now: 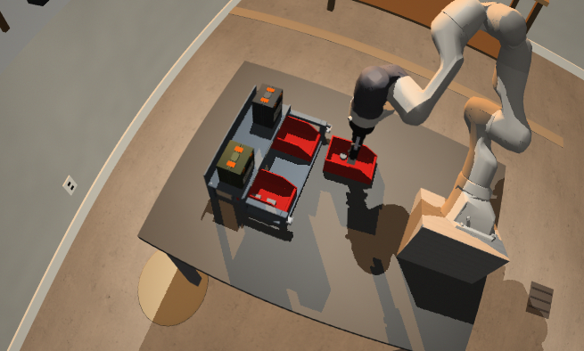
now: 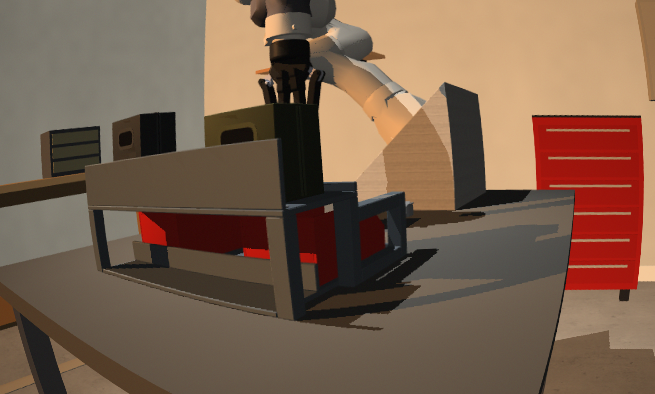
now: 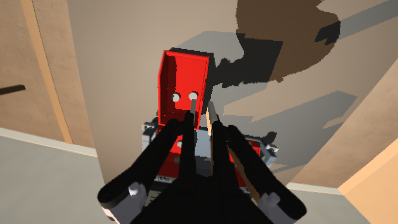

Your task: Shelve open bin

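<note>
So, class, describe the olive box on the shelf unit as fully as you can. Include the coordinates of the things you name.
The olive box [image 1: 242,158] [image 2: 287,135] looks matte, with two orange patches flanking a paler oval on top, and a dark rounded recess in one side. It stands upright on the upper level of the shelf unit [image 1: 256,142] [image 2: 187,180]; the gripper isn't touching it.
</note>
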